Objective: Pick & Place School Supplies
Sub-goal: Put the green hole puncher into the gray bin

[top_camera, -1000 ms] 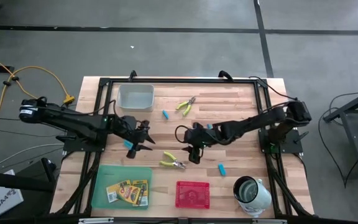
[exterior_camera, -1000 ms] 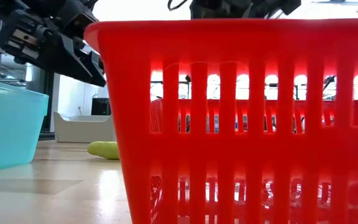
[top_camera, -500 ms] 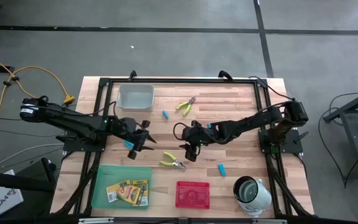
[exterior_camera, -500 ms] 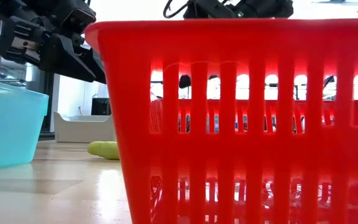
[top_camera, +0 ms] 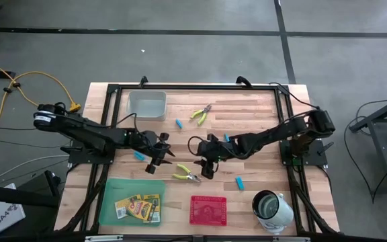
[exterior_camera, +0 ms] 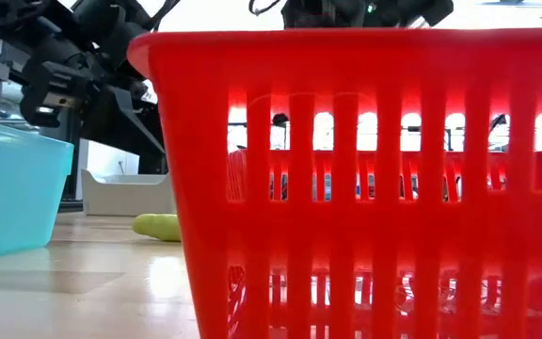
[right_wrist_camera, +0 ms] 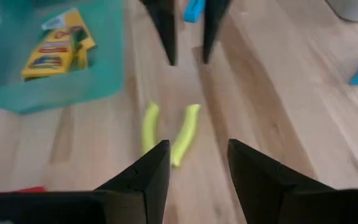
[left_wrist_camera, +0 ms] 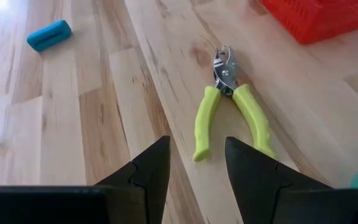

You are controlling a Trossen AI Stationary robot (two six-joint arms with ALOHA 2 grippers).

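A plier-like tool [top_camera: 187,176] with yellow-green handles lies flat on the table between my two grippers. My left gripper [top_camera: 154,164] is open just left of it; in the left wrist view the tool [left_wrist_camera: 229,99] lies ahead of the open fingers [left_wrist_camera: 196,146]. My right gripper [top_camera: 205,171] hovers open just right of it, and the handles [right_wrist_camera: 169,130] show ahead of the fingers [right_wrist_camera: 197,149]. A second tool [top_camera: 201,114] lies farther back. Light-blue pieces [top_camera: 138,155] [top_camera: 179,124] [top_camera: 239,182] lie scattered. Crayon boxes [top_camera: 140,207] lie in the green tray [top_camera: 110,191].
A clear tray [top_camera: 146,105] stands at the far left, a red tray [top_camera: 207,210] at the near edge and a white-and-metal cup [top_camera: 273,208] at the near right. In the low view the red tray [exterior_camera: 365,169] hides most of the table.
My left gripper has moved toward the table's right edge and has sunk, closing on the near plier-like tool; the light-blue piece that lay beside it now shows to its left. Its fingers have stayed open. My right gripper has kept still.
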